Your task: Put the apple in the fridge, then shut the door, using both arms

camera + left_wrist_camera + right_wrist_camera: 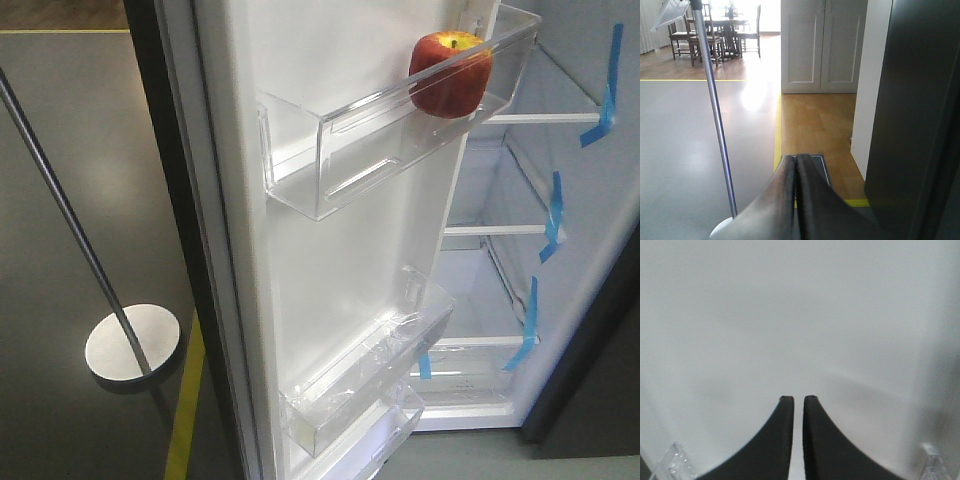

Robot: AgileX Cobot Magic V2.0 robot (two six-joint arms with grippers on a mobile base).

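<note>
The apple [450, 75] sits in the top clear bin [340, 145] of the open door [330, 290]. Your left hand [796, 159] is closed on nothing; your right hand [798, 399] is all but closed, also empty.

The right gripper [798, 399] reaches up from the bottom edge. Its two dark fingers [780, 435] curve inward to blunt tips that stand side by side, with only a thin sliver of light between them and nothing held there. Close ahead, a plain white surface [800, 315] fills nearly the whole view, smooth and unmarked, shading to grey toward the right edge. A clear plastic corner [676, 462] shows at the lower left, and another clear plastic piece [935, 465] at the lower right, both blurred.
</note>
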